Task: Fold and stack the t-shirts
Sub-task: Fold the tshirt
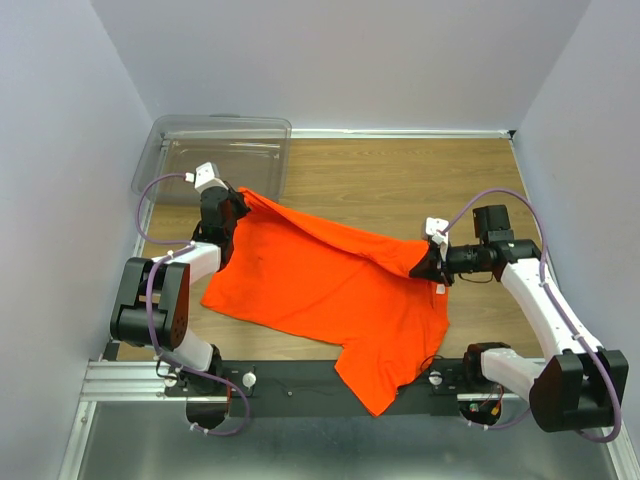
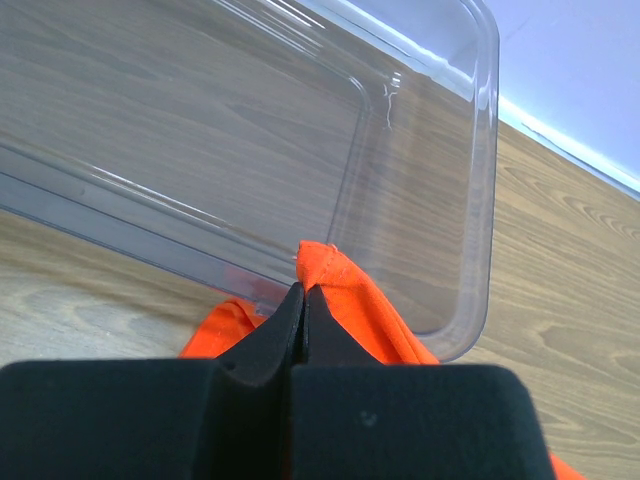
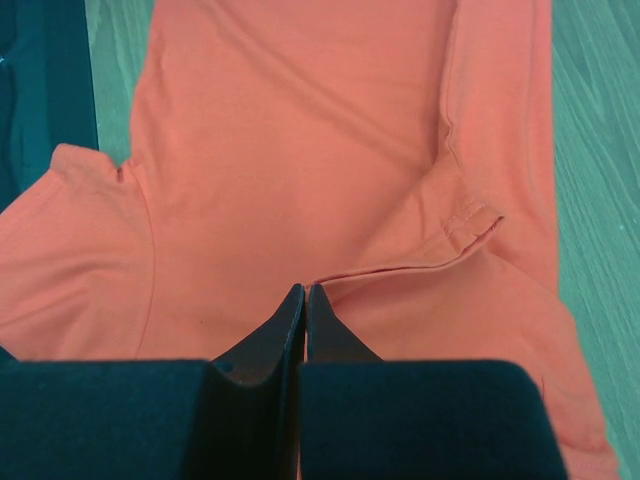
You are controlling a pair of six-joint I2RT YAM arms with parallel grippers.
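One bright orange t-shirt (image 1: 330, 290) lies spread across the wooden table, lifted along its far edge between my two grippers. My left gripper (image 1: 238, 203) is shut on a bunched corner of the shirt at the back left. In the left wrist view that gripper (image 2: 304, 289) pinches a fold of the orange fabric (image 2: 350, 300) just in front of the clear bin. My right gripper (image 1: 420, 268) is shut on the shirt's edge at the right. Its wrist view shows the right gripper (image 3: 305, 288) closed on a hemmed edge of the t-shirt (image 3: 300, 150).
A clear plastic bin (image 1: 215, 150) stands at the back left corner, right behind the left gripper; its rounded rim (image 2: 485, 200) fills the left wrist view. Part of the shirt hangs over the black front rail (image 1: 300, 378). Walls enclose the table on three sides.
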